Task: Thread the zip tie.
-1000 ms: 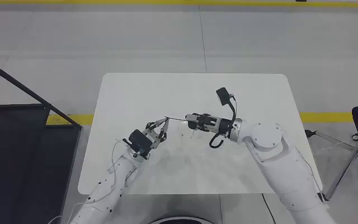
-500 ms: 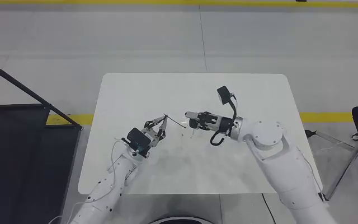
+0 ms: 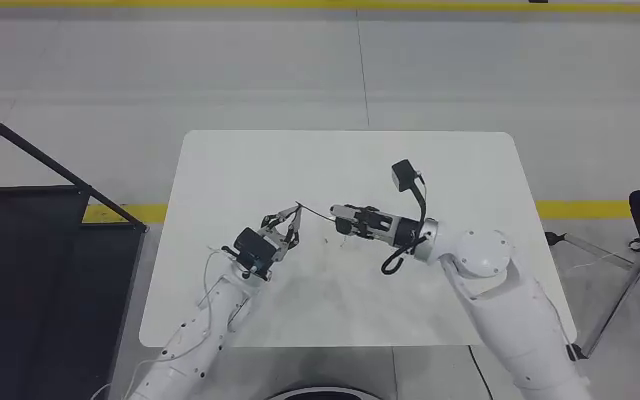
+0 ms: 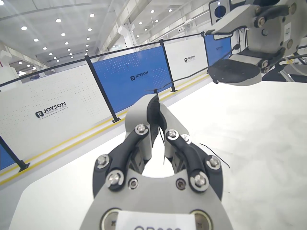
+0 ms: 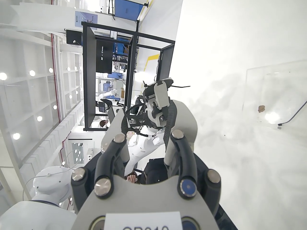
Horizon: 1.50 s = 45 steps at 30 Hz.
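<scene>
We see the left claw (image 4: 155, 107) pinched shut on the thin black plastic zip tie (image 3: 314, 212), whose small head pokes out just past the fingertips. This claw is held high over the white rounded worktop (image 3: 450, 170), near its middle. From it the tie's free length stretches across to the right claw (image 4: 211, 53), whose fingers stand apart, one above the other, with the strap's end reaching between them. We cannot tell whether it touches either finger. A clear plastic sheet (image 5: 275, 92) lies flat on the worktop.
</scene>
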Each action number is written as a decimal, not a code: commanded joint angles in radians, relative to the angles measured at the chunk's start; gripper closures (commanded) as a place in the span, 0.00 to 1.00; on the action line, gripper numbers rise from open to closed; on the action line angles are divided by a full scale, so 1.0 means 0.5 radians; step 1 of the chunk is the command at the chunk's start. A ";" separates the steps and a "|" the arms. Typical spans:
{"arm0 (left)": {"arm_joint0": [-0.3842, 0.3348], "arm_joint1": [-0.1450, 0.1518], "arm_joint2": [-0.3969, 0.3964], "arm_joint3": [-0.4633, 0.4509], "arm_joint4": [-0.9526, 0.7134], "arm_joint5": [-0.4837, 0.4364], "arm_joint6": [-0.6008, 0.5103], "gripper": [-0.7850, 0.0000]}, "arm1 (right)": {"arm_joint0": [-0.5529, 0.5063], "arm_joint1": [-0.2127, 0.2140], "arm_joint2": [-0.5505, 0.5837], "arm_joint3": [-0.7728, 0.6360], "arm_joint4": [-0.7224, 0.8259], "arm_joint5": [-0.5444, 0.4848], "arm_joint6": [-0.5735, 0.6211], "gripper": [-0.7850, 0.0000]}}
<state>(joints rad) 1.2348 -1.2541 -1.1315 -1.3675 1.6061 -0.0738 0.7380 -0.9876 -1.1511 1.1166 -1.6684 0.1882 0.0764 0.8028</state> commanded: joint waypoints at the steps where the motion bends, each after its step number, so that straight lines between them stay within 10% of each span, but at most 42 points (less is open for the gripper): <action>1: -0.002 -0.003 0.004 0.003 -0.001 0.002 -0.003 1.00 | -0.014 0.001 -0.004 -0.017 -0.023 -0.001 -0.012 0.54; 32: -0.011 -0.028 0.028 0.036 0.053 0.006 0.001 1.00 | 0.004 -0.020 -0.091 -0.033 -0.150 0.056 -0.090 1.00; 45: -0.019 -0.031 0.042 0.047 0.122 -0.033 0.033 1.00 | 0.028 -0.027 -0.106 -0.017 -0.173 0.088 -0.077 1.00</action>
<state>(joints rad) 1.2256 -1.2701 -1.1117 -1.3447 1.6604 -0.0869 0.7520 -0.9747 -1.1643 1.0646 -1.6775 0.1026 0.1183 0.7646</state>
